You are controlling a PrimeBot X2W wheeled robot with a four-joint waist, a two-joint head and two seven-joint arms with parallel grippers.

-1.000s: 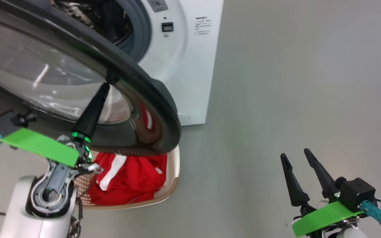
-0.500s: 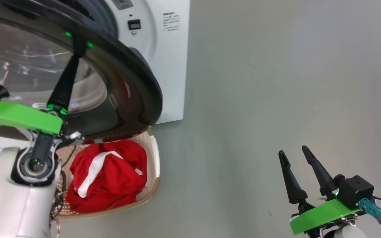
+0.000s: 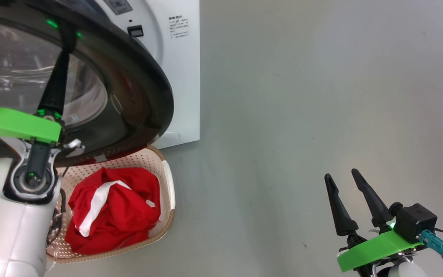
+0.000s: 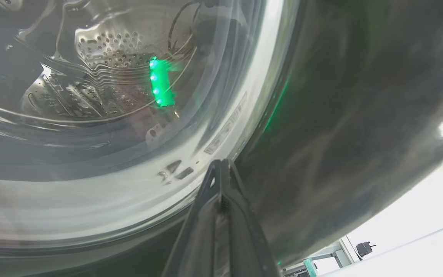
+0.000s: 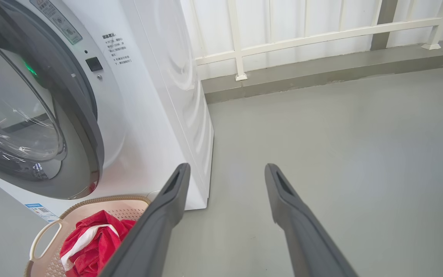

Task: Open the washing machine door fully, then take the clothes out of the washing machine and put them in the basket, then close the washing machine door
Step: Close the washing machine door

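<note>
The washing machine door (image 3: 144,92), black-rimmed with a bulging glass window (image 4: 90,96), stands a little ajar from the white washing machine (image 3: 185,77). My left gripper (image 3: 69,35) is shut with nothing in it, and its fingertips (image 4: 221,169) press on the door where glass meets rim. The red clothes (image 3: 121,207) with white stripes lie in the cream basket (image 3: 169,184) on the floor below the door. My right gripper (image 3: 340,175) hangs open and empty at the lower right, far from the machine. In the right wrist view the door (image 5: 87,146), basket (image 5: 106,200) and clothes (image 5: 90,242) lie left of that gripper (image 5: 227,169).
Bare grey floor (image 3: 302,96) stretches right of the machine. A white railing (image 5: 321,36) on a low kerb runs along the back. The perforated steel drum (image 4: 106,54) shows through the glass.
The head camera has shifted. The door has swung nearer the machine's front with my shut left gripper against it, and the drum opening is now covered. The right gripper has moved slightly.
</note>
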